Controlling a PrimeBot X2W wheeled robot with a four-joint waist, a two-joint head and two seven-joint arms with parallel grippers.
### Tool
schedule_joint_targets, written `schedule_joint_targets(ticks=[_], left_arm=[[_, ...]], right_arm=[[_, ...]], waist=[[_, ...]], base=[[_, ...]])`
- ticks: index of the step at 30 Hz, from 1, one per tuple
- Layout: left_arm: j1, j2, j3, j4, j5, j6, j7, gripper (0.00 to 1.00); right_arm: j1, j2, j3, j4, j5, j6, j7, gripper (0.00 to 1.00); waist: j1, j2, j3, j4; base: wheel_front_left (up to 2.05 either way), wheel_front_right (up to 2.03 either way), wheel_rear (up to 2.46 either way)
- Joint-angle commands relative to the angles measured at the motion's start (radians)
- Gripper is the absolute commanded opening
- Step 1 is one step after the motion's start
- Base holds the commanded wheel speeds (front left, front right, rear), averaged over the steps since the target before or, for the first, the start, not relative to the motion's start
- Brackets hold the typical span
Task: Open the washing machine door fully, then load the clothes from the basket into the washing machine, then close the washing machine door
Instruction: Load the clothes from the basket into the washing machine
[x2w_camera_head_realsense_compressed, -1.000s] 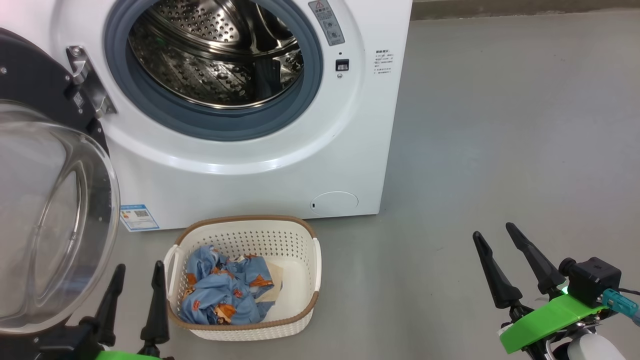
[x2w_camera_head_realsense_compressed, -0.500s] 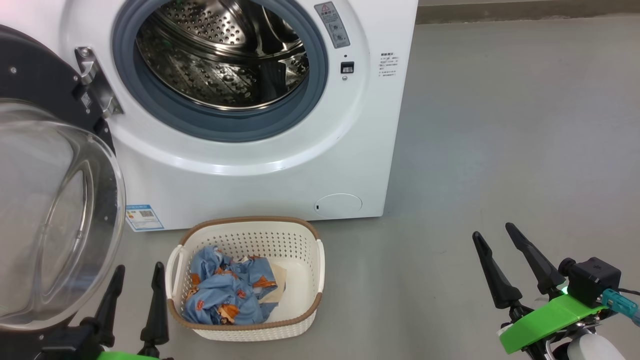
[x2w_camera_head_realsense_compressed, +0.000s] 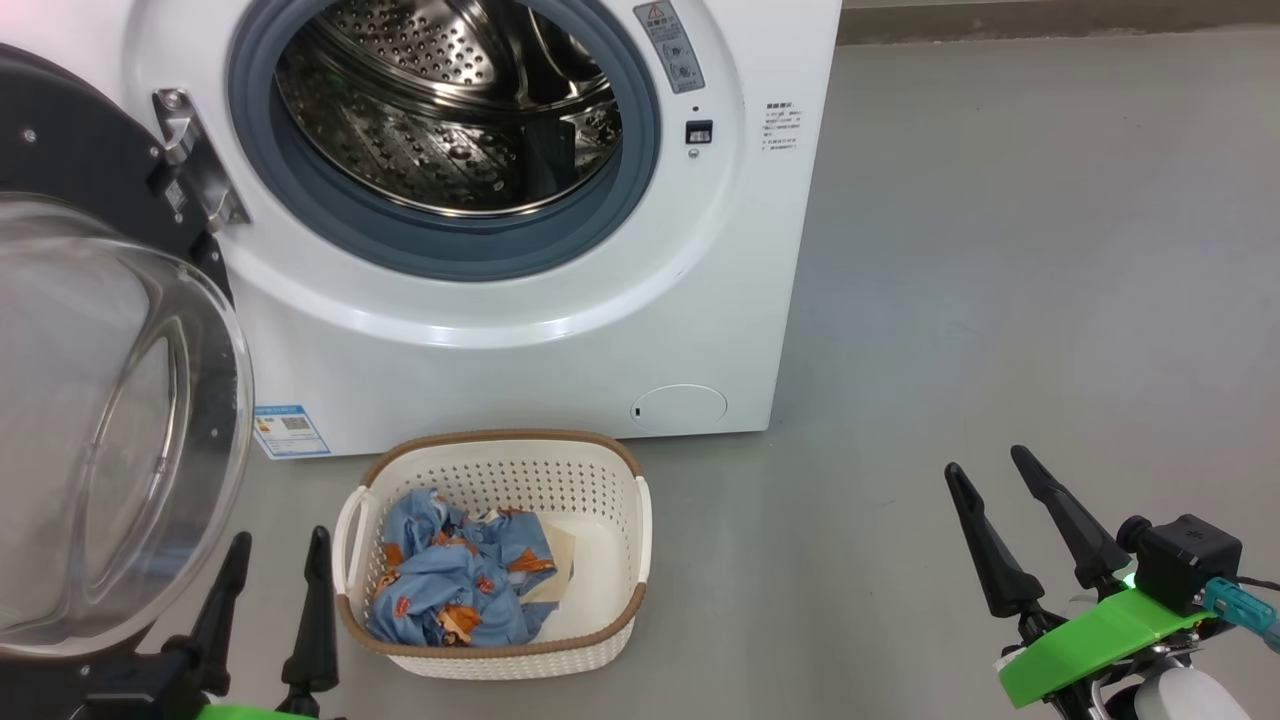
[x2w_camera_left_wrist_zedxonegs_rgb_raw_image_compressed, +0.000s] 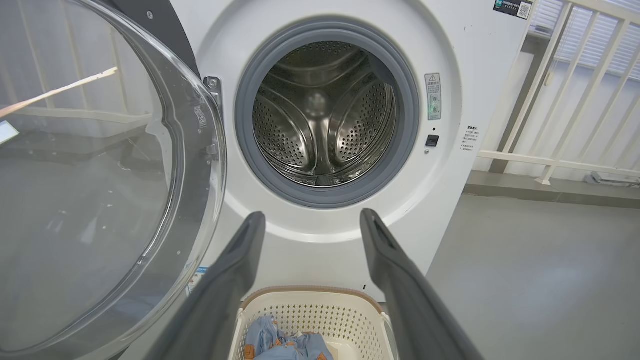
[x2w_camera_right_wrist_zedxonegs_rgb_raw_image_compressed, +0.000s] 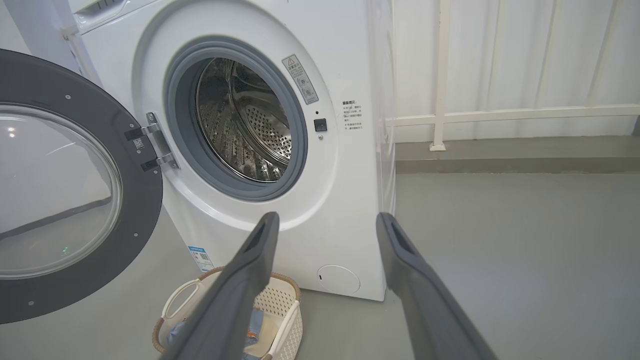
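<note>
Washing machine door (x2w_camera_head_realsense_compressed: 100, 420) is swung wide open, hanging off the hinge (x2w_camera_head_realsense_compressed: 195, 165) on the left of the washing machine (x2w_camera_head_realsense_compressed: 560, 330), with the glass bowl bulging toward the near side. The steel drum (x2w_camera_head_realsense_compressed: 440, 110) is exposed inside the grey gasket (x2w_camera_head_realsense_compressed: 450, 250). The basket (x2w_camera_head_realsense_compressed: 500, 660) sits on the grey floor (x2w_camera_head_realsense_compressed: 1000, 250) just in front of the machine, below the opening and a bit left of the round cap (x2w_camera_head_realsense_compressed: 680, 407); can't tell if it touches the front panel. The clothes (x2w_camera_head_realsense_compressed: 450, 590) are in the basket, bunched into its left half: blue fabric with orange-brown print, and a cream piece showing at the bundle's right edge. Left end effector (x2w_camera_head_realsense_compressed: 279, 540) is at near left, fingers spread apart and holding nothing, tips just left of the basket's left handle (x2w_camera_head_realsense_compressed: 350, 525) and beside the lower edge of the door glass. Right end effector (x2w_camera_head_realsense_compressed: 986, 462) is at near right over bare floor, well apart from the basket and machine, fingers also spread and holding nothing. The left wrist view looks between its fingers straight into the drum, with the basket below. A blue energy label (x2w_camera_head_realsense_compressed: 290, 430) sits low on the machine front, left of the basket.
</note>
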Motion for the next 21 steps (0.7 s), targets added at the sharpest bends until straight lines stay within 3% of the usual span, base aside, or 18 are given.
schedule_joint_targets(ticks=[1, 21], left_arm=[[-0.020, 0.009, 0.035, -0.021, 0.010, -0.006, -0.009, 1.00], [-0.024, 0.008, 0.035, -0.016, 0.017, -0.010, -0.009, 1.00]], right_arm=[[-0.008, -0.015, 0.020, -0.026, -0.005, 0.002, -0.012, 1.00], [-0.010, -0.016, 0.019, -0.028, -0.004, 0.002, -0.012, 1.00]], waist=[[0.0000, 0.0000, 0.000, 0.000], [0.0000, 0.0000, 0.007, 0.001]], base=[[0.00, 0.00, 0.00], [0.00, 0.00, 0.00]])
